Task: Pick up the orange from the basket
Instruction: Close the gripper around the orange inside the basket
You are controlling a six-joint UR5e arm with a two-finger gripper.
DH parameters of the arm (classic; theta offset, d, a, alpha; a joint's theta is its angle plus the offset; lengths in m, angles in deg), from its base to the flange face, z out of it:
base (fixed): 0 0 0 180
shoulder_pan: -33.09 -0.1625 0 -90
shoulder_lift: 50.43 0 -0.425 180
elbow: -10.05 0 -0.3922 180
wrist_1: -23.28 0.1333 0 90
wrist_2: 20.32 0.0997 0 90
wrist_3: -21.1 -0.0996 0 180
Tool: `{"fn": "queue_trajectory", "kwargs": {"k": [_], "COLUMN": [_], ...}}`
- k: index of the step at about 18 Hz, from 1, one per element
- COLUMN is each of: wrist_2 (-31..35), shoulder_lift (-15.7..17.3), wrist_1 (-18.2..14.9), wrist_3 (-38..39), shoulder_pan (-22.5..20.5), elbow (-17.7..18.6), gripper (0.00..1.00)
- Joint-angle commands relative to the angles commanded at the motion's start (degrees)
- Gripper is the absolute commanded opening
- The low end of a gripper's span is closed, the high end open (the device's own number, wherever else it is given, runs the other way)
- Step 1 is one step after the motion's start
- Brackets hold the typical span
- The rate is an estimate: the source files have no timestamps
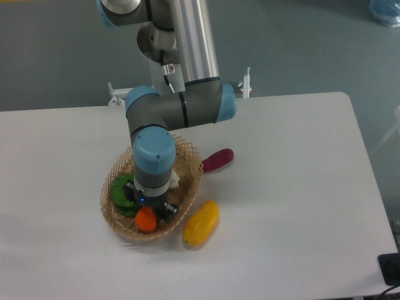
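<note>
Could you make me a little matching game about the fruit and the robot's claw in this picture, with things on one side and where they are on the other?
Things:
1. orange
2. yellow fruit
3. dark red piece
4. claw

Places:
A. on the table, just behind the basket's right rim
B. down inside the basket, at the orange
C. on the table, in front of the basket's right side
D. in the basket, at its front edge

Pairs: 1-D, 2-C, 3-A, 4-B

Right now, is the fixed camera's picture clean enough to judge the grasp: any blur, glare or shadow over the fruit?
Fixed camera: even, soft lighting with faint shadows, no harsh glare on the table. Overall focus is slightly soft. The orange reads clearly, and the gripper fingers show in part below the arm's wrist, but their tips are partly hidden, so the grasp cannot be judged. Basket weave stays legible.
</note>
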Motion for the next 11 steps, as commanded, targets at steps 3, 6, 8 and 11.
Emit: {"fn": "queue_trajectory", "kwargs": {"k": [3, 6, 8, 11], "wrist_2": [-0.1, 0.0, -0.1, 0.4], "shoulder_lift": [0.7, 3.3, 5.0, 6.0], "wrist_1": [-0.1, -1.0, -1.3, -1.8], "wrist_3": [-0.4, -1.7, -3.0, -4.3], "shoulder_pan": [-0.1, -0.5, -1.7, -3.0], "elbow": [-0.3, -1.1, -1.6, -4.2], "gripper": [0.47, 0.47, 0.47, 0.47]}}
